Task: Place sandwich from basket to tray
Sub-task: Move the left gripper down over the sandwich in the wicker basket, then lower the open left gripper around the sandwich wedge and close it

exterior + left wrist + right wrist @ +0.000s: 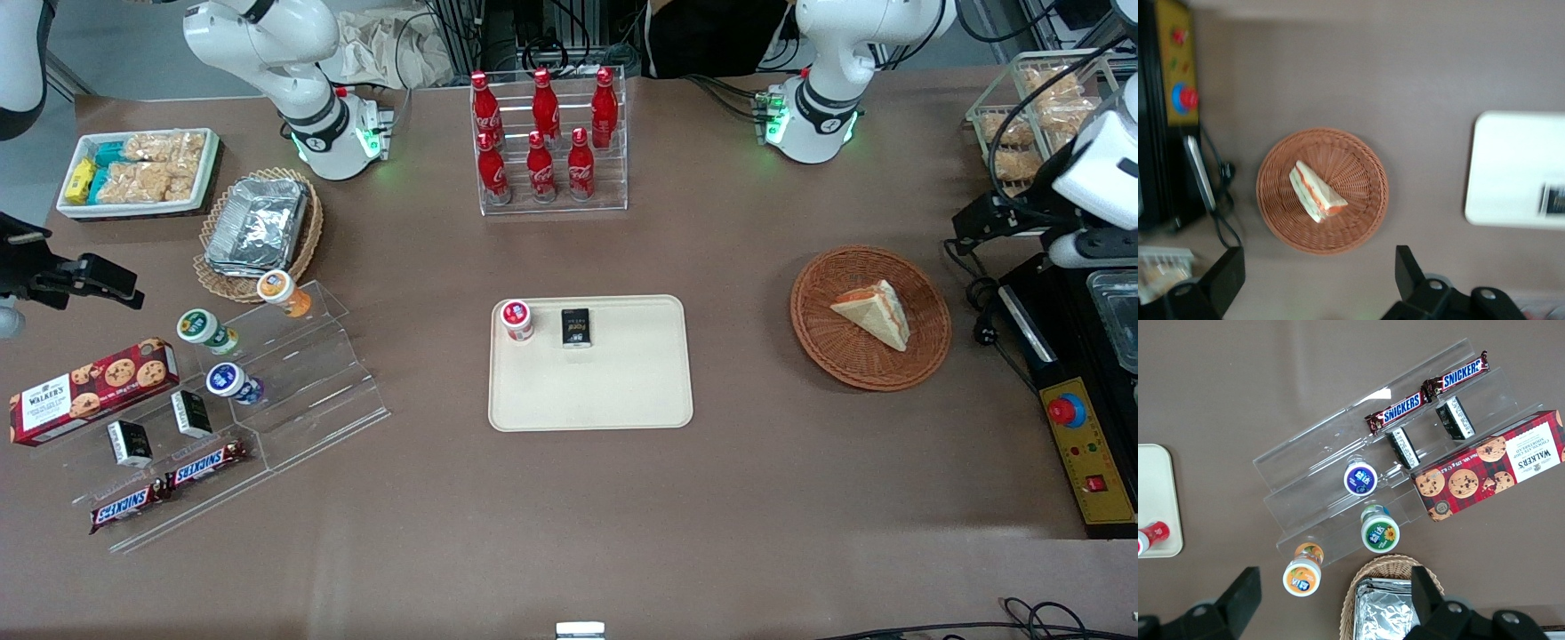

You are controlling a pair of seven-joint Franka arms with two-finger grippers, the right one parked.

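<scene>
The sandwich, a pale bread wedge with orange and green filling at its edge, lies in the round reddish-brown basket. The cream tray lies mid-table, beside the basket toward the parked arm's end. A red-lidded cup and a black packet sit on it. My gripper hangs high above the table, off the basket's rim toward the working arm's end and farther from the front camera. Its fingers are spread wide open and hold nothing.
A control box with a red stop button and a cable lie close to the basket at the working arm's end. A wire rack of snacks stands there too. A rack of red bottles stands farther back than the tray.
</scene>
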